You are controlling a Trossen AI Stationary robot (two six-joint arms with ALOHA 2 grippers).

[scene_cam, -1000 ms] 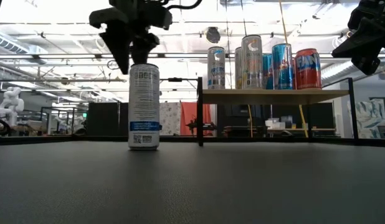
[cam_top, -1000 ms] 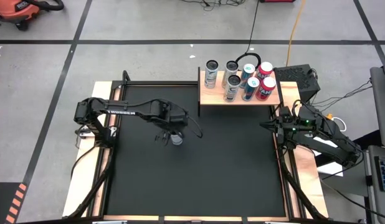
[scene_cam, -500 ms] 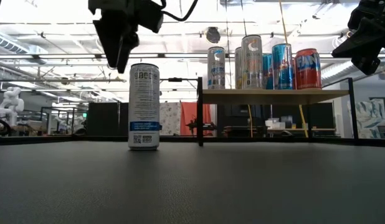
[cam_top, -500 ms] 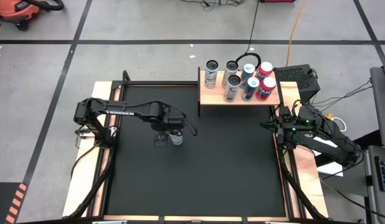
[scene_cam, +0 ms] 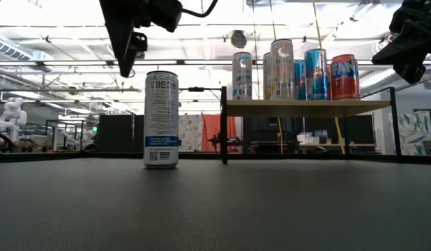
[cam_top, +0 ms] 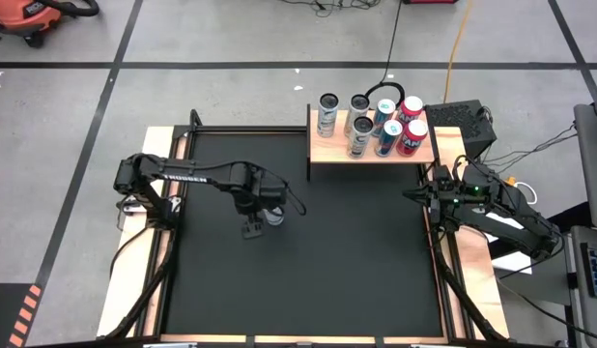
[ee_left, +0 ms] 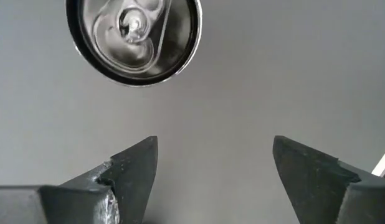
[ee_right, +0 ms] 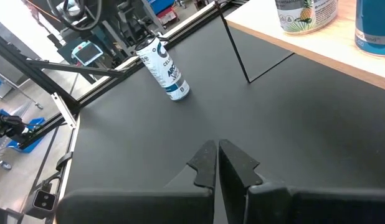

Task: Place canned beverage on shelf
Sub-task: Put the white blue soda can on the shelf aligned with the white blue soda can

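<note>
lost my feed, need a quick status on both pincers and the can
Left pincer open above white can, not holding. Can upright on mat, off the wooden shelf. Right pincer shut, parked at table's right edge. Seven cans crowd the shelf.

"trossen" in white runs along the left arm (cam_top: 187,177); most can labels are not legible.

A can (cam_top: 273,217) stands on a black mat (cam_top: 356,261) beside the left gripper (cam_top: 252,229). Seven cans (cam_top: 376,124) crowd a wooden shelf (cam_top: 323,151).
</note>
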